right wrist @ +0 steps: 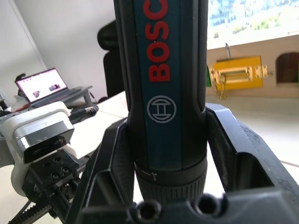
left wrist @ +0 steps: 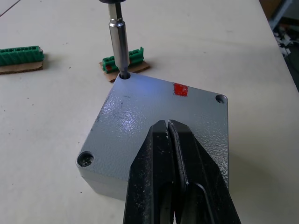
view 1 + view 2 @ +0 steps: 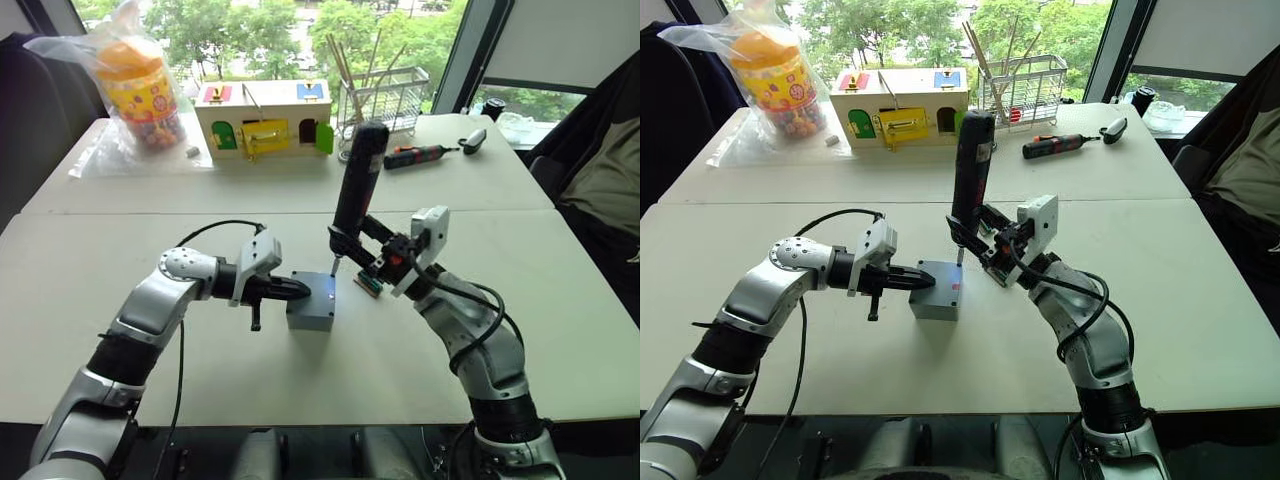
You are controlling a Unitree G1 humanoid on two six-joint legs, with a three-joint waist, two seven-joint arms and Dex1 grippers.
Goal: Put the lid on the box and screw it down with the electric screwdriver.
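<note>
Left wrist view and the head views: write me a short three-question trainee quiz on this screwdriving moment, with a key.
1. True or false: the lid already sits on the box.
2. The bit of the electric screwdriver stands in which spot? A) a corner screw hole of the lid, B) the red mark, C) a green connector.
3. Fill in: the left gripper presses on the lid with its fingers ____.

Key: 1 true. 2 A. 3 shut; meanwhile the right gripper clamps the screwdriver upright.
</note>
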